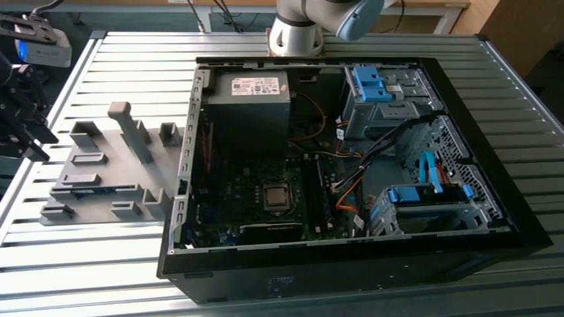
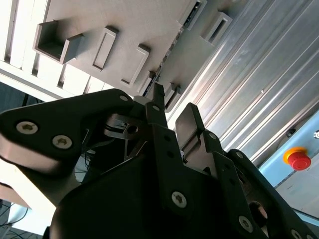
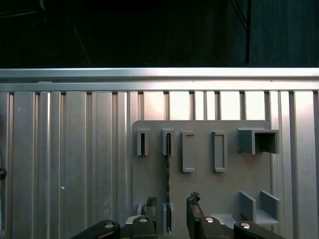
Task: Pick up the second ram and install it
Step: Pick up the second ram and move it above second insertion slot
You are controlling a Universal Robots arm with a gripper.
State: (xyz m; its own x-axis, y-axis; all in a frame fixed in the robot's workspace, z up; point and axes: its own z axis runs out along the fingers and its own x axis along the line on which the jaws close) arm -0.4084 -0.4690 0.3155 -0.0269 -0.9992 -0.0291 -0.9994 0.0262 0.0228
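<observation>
First wrist view, and the pincer (image 3: 172, 205) is spread. Its two fingertips stand one each side of the second ram (image 3: 167, 174), with daylight both ways and nothing gripped. Whether those tips are down level with the stick or hovering above it is hard to call from this angle.

The ram stands on its thin edge, each end tucked into a grey slotted block (image 3: 164, 142). That makes sense: the flat faces are turned outward, ready for fingers to close across them. One stick in the rack, that's the count.

On the grey fixture plate (image 3: 239, 174) there are four slotted blocks in one row, and two open-sided brackets (image 3: 256, 141) alongside.

Out wide in the exterior view, one computer case (image 1: 352, 281) lies on its side on the slatted table (image 1: 88, 264). Its panel is off and the motherboard (image 1: 229, 191) faces up, so a stick can go straight down into it.
</observation>
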